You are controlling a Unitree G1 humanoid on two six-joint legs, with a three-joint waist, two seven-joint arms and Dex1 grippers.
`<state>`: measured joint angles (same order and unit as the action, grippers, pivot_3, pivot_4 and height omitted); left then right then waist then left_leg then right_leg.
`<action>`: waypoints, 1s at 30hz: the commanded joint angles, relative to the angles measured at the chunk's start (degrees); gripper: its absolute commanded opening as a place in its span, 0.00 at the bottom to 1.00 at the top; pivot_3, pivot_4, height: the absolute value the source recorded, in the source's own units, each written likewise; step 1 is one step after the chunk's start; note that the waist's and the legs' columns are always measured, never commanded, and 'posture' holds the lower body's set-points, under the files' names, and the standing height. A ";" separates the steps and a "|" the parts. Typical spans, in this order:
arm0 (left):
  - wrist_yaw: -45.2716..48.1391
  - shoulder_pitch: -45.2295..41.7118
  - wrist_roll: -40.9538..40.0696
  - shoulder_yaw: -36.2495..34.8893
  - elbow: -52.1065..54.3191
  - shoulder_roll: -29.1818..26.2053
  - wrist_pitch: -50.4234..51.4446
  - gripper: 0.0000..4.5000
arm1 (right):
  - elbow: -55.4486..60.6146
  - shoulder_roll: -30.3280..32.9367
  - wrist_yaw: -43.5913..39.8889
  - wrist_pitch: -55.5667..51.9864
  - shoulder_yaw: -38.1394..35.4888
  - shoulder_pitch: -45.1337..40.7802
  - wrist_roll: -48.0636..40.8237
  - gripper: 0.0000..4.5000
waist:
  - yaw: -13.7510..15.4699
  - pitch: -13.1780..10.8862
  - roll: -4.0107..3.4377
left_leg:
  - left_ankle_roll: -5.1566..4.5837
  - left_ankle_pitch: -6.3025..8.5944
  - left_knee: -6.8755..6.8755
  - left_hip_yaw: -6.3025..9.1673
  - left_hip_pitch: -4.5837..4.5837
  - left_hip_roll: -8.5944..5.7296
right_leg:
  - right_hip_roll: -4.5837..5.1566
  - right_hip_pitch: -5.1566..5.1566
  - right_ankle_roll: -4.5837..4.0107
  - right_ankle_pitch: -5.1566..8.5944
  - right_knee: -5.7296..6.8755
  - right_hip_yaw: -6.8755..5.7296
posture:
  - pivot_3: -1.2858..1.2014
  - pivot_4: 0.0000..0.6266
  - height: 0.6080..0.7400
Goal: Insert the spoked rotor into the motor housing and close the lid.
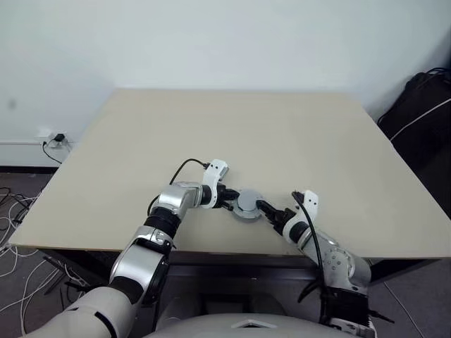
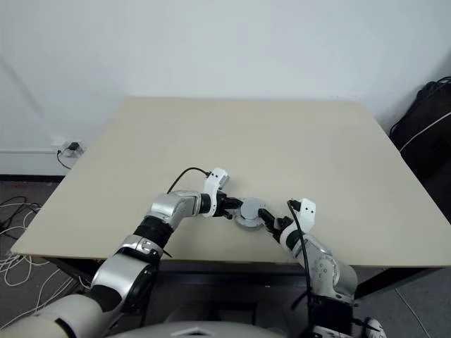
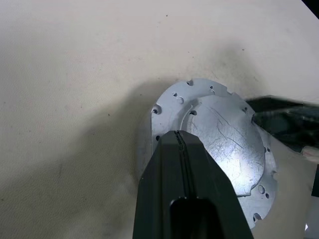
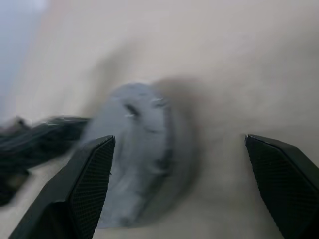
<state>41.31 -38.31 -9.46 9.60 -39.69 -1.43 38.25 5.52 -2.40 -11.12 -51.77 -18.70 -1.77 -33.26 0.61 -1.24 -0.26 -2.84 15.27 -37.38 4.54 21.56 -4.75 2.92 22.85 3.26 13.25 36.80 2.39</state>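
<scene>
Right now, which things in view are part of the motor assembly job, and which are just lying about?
Part of the job:
- lid, smooth grey face up, on the motor housing
- left gripper, shut, at the lid's edge
- right gripper, open, at its other side

Just lying about:
- black bag beside the table
- wall socket and cables on the left

lid (image 1: 247,203) on the motor housing, between left hand (image 1: 227,199) and right hand (image 1: 271,213).

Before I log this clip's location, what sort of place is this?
Probably a lab or office workroom: a plain beige table against a bare white wall, a wall outlet with cables, a black bag.
</scene>
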 commanded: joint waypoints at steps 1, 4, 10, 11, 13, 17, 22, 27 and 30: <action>0.75 0.16 -0.14 0.44 2.08 0.32 0.03 0.00 | 0.03 -0.73 0.74 -0.11 -2.08 -1.23 -3.64 0.99 | 0.11 0.01 -0.01 | -0.02 -0.02 0.00 0.00 0.00 0.00 | 0.00 0.00 0.00 0.00 0.01 -0.01 | 0.52 0.00 1.00; 0.69 0.37 -0.06 0.51 2.33 0.25 0.13 0.00 | -0.17 -0.56 1.11 -0.68 -2.69 -1.27 -5.28 0.99 | 0.07 0.01 -0.01 | -0.08 -0.04 -0.05 0.00 0.00 -0.06 | 0.02 0.01 0.01 0.00 0.02 0.00 | 0.52 0.00 1.00; 0.67 0.56 0.08 0.65 2.41 0.26 0.10 0.00 | -1.70 -0.82 1.56 -1.99 -1.71 -1.14 -6.80 0.99 | 0.01 0.02 -0.03 | -0.10 -0.05 -0.06 0.00 0.00 -0.08 | 0.02 0.02 0.01 0.00 0.05 0.01 | 0.52 0.00 1.00; 0.68 0.58 0.08 0.66 2.44 0.26 0.12 0.00 | -1.79 -1.02 1.71 -2.40 -1.51 -1.03 -7.14 0.99 | 0.01 0.03 -0.04 | -0.10 -0.05 -0.06 0.00 -0.01 -0.08 | 0.02 0.02 0.01 0.00 0.05 0.01 | 0.52 0.00 1.00; 0.71 0.58 0.12 0.70 2.36 0.26 0.10 0.00 | -2.06 -1.37 1.52 -3.46 -1.11 -0.84 -8.10 0.99 | -0.01 0.04 -0.03 | -0.10 -0.05 -0.07 0.00 -0.01 -0.08 | 0.02 0.02 0.01 0.00 0.05 0.01 | 0.52 0.00 1.00; 0.84 0.72 0.24 0.80 2.38 0.21 0.09 0.00 | -2.14 -1.83 0.69 -6.13 -0.52 -0.46 -10.64 0.99 | -0.20 0.15 -0.09 | -0.11 -0.06 -0.07 0.01 -0.02 -0.08 | 0.02 0.01 0.01 0.00 0.06 0.01 | 0.52 0.00 1.00; 0.82 0.68 0.34 0.75 2.10 0.32 -0.01 0.00 | -3.45 -3.29 0.03 -9.36 0.09 -0.05 -13.35 0.99 | -0.76 0.27 -0.11 | -0.11 -0.05 -0.08 0.01 -0.02 -0.08 | 0.02 0.00 0.01 0.00 0.07 0.01 | 0.52 0.00 1.00; 0.79 0.78 0.34 0.84 2.15 0.39 -0.03 0.00 | -5.94 -5.00 -0.54 -9.95 -1.44 -0.15 -17.08 0.99 | -1.32 0.37 -0.08 | -0.11 -0.05 -0.07 0.02 -0.06 -0.05 | 0.00 -0.03 0.01 0.00 0.07 0.01 | 0.52 0.00 1.00; 0.86 0.84 0.42 0.90 2.17 0.24 0.02 0.00 | -7.22 -5.99 -1.04 -9.47 -2.86 -0.18 -19.80 0.99 | -1.39 0.41 -0.04 | -0.11 -0.05 -0.07 0.02 -0.07 -0.05 | 0.00 -0.03 0.01 0.00 0.07 0.01 | 0.52 0.00 1.00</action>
<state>41.25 -37.44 -8.88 9.50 -38.80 -2.41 38.18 -0.01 -4.95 -10.44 -58.23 -23.68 -1.52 -49.75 -0.78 -0.84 -0.31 -2.95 15.22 -37.46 4.55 21.50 -4.80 2.91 22.83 3.26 13.25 36.88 2.40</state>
